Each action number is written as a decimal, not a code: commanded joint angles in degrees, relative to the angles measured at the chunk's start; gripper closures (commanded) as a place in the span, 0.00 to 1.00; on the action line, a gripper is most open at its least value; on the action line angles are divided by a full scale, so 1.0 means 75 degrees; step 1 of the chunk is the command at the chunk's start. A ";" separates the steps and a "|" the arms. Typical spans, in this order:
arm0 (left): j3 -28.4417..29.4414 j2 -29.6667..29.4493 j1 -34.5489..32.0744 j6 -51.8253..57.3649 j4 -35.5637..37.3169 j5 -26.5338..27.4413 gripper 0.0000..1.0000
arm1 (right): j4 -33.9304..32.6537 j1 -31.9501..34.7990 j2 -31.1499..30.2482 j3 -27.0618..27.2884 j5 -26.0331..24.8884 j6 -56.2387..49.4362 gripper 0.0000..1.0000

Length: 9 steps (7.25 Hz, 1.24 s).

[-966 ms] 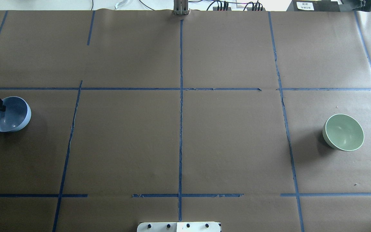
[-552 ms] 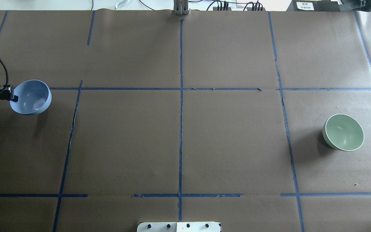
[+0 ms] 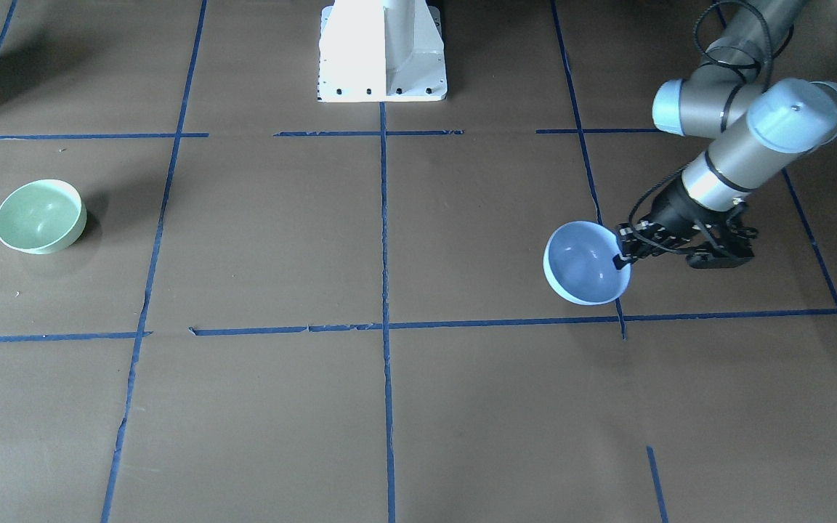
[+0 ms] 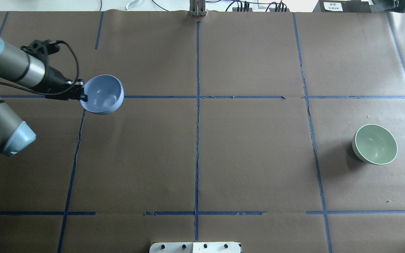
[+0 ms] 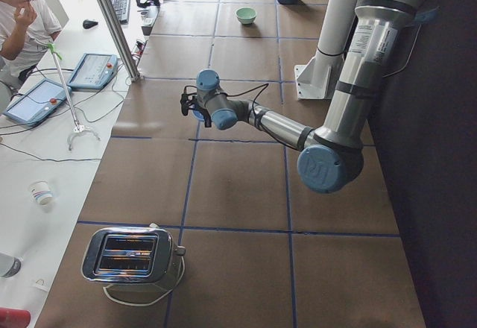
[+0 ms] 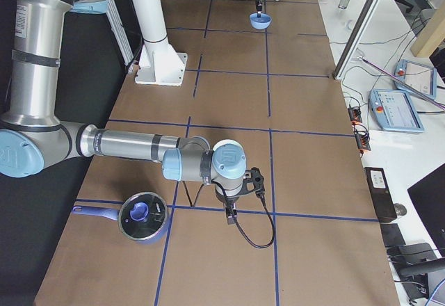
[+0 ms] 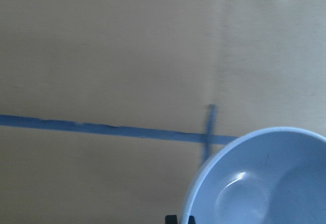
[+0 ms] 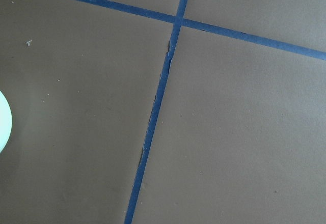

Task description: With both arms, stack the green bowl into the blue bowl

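The left gripper (image 4: pixel 81 94) has its fingers clamped on the rim of the blue bowl (image 4: pixel 103 94), on the arm's side. The bowl is mouth-up in the upper left of the overhead frame, right over a blue tape line (image 4: pixel 160 97). In the front-facing shot the same bowl (image 3: pixel 584 263) is at mid-right, and from the right-side camera it looks like it's hanging under the gripper, off the paper. A rim pinch makes sense to me: the bowl is way too wide to grab across, and held this way it stays level and open on top. The green bowl (image 4: pixel 374 144) sits mouth-up on the brown paper (image 4: pixel 251 158) at the middle right of the overhead frame, well apart from the blue one, with nothing touching it. The right gripper (image 6: pixel 229 215) only shows in the right-side view, lower middle, pointing down near a lidded pot (image 6: pixel 142 217), so I can't tell whether its fingers are open or closed. My guess is the plan is to set the blue bowl nearer the middle, where both arms reach. The green one hasn't been picked up yet.
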 commanded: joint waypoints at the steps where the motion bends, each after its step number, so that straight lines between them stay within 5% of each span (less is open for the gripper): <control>1: -0.0364 -0.1437 0.1590 -0.1360 0.1588 0.1350 1.00 | -0.0005 -0.0003 -0.0004 -0.0012 0.0009 0.0000 0.00; 3: -0.0142 -0.2284 0.2848 -0.1834 0.2177 0.2644 1.00 | -0.0005 -0.0014 -0.0004 -0.0024 0.0033 0.0000 0.00; 9: 0.0445 -0.2487 0.3180 -0.1741 0.2086 0.2893 0.90 | -0.0005 -0.0061 -0.0004 -0.0082 0.0021 0.0012 0.00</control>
